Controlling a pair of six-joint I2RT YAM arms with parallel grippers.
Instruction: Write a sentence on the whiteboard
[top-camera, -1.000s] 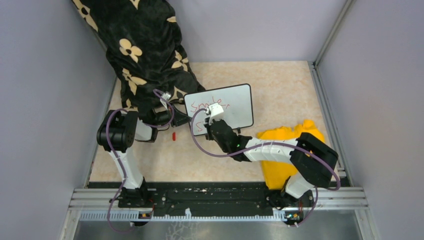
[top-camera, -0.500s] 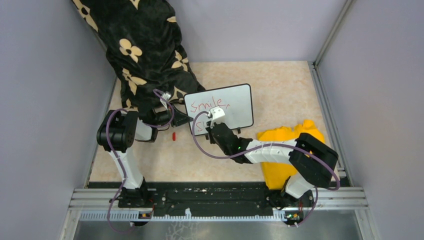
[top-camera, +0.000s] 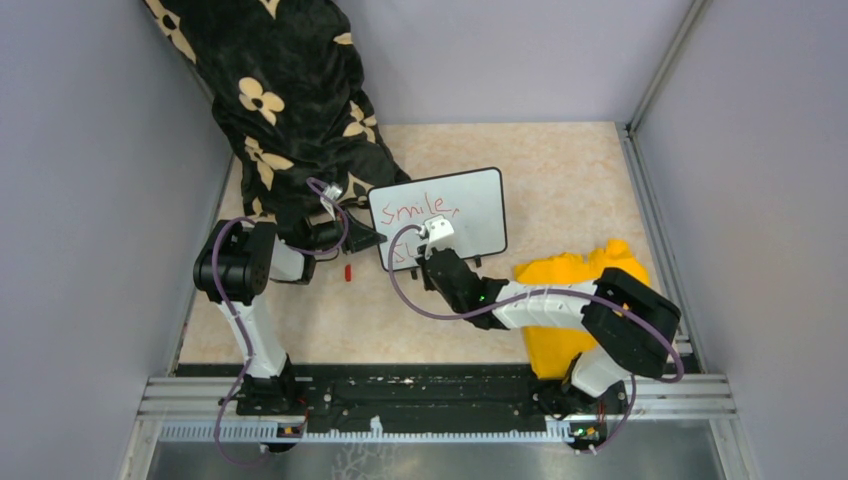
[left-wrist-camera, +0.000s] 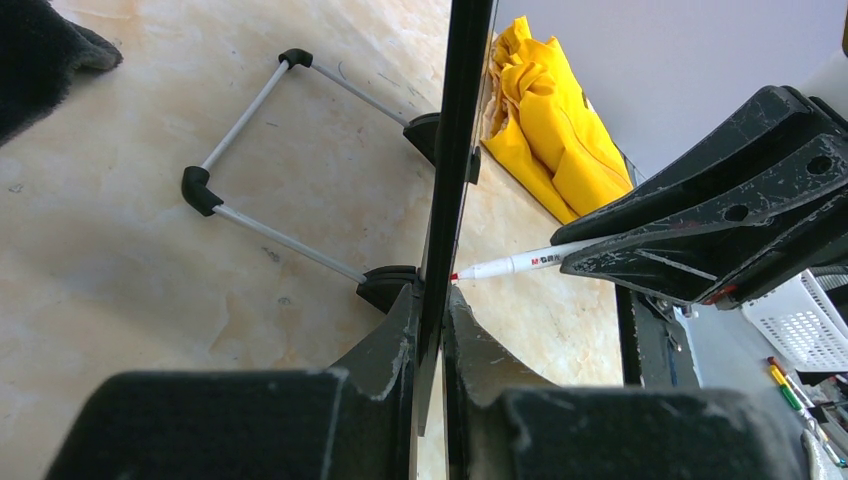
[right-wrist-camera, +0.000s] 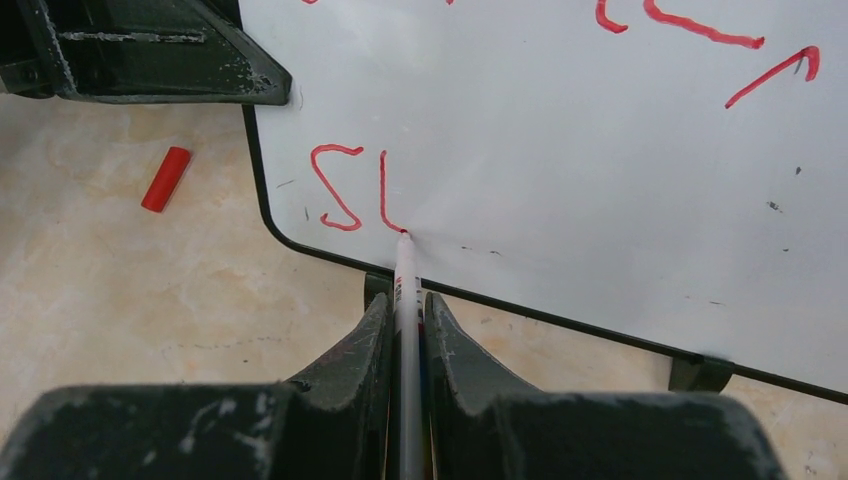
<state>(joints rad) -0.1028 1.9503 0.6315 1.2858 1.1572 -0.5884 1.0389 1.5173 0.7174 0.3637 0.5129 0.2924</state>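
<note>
Left pincer (left-wrist-camera: 430, 305) clamps whiteboard (top-camera: 475, 205) edge, right pincer (right-wrist-camera: 407, 305) grips marker (right-wrist-camera: 405, 270) touching board, wrist hiding lower line of sentence (top-camera: 418, 211) from above.

You will find the right gripper (right-wrist-camera: 406, 318) shifted toward the near edge of the whiteboard (top-camera: 480, 198), uncovering all of "Smile," in the sentence (top-camera: 421, 211). The marker (right-wrist-camera: 404, 278) has added a stroke beside the lower "S".

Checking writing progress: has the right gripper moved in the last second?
Yes. Seen from above, the right gripper with its marker has slid toward the whiteboard's near edge, slightly rightward, uncovering more red writing.
</note>
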